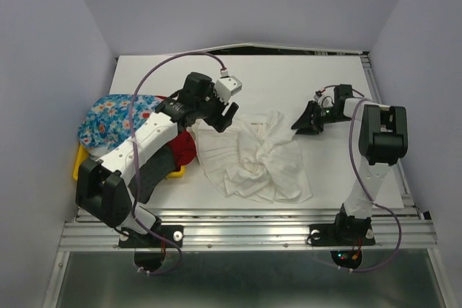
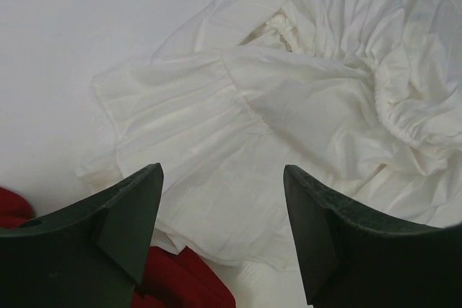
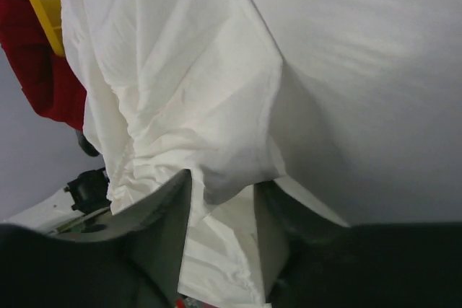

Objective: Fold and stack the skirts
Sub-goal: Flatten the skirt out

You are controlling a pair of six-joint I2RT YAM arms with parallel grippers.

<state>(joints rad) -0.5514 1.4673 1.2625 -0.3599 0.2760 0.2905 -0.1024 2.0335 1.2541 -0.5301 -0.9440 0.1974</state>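
Thin white cloth skirt (image 1: 256,160) lies crumpled mid-worktop (image 1: 303,77), bunched into a knot of folds at its centre, so hem and waistband can't be traced from above. In the left wrist view a gathered elastic edge shows at the right, but the rest runs out of frame. Left tool (image 1: 222,119) hangs over the skirt's far-left corner w/ jaws released and wide apart, nothing btwn them. Its fingers (image 2: 130,207) frame flat pleated cloth, but they don't touch it. Right tool (image 1: 307,122) sits at the skirt's far-right edge. From overhead it looks just beside the cloth, but its own camera shows a fold of white fabric running down btwn its fingers (image 3: 166,229). Can't tell if that fold is actually clenched or only straddled, since the lower part of the tool is dark and cut off. Plain red cloth skirt (image 1: 186,148) is mostly hidden under the left arm, w/ only a rounded bit showing beside the white one. Blue skirt w/ red-and-white flower print (image 1: 115,115) is heaped at the worktop's left edge, partly over the yellow plastic tray (image 1: 75,166), of which only corners show. Dark mass (image 1: 155,174) under the left forearm is cloth.
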